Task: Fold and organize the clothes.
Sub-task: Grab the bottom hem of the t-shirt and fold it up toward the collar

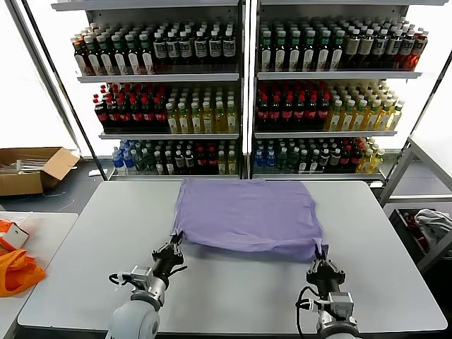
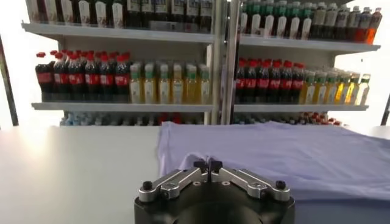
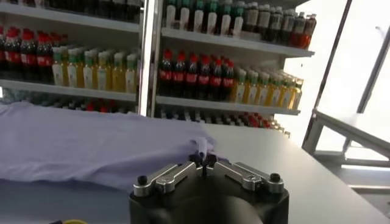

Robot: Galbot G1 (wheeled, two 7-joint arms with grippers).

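While one lavender T-shirt (image 1: 247, 215) lies spread on the grey table (image 1: 85, 268), two grippers pinch its near edge: left gripper (image 1: 174, 245) clamped on one corner, right gripper (image 1: 320, 256) clamped on the other.

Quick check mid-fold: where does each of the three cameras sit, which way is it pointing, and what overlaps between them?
Head view: on the robot's head, looking forward and down at the table; shows the left gripper and right gripper pinching the near corners of the T-shirt.
Left wrist view: behind the left gripper, facing the bottle shelves.
Right wrist view: behind the right gripper, facing the same way.
Shared: all see the T-shirt and shelves.
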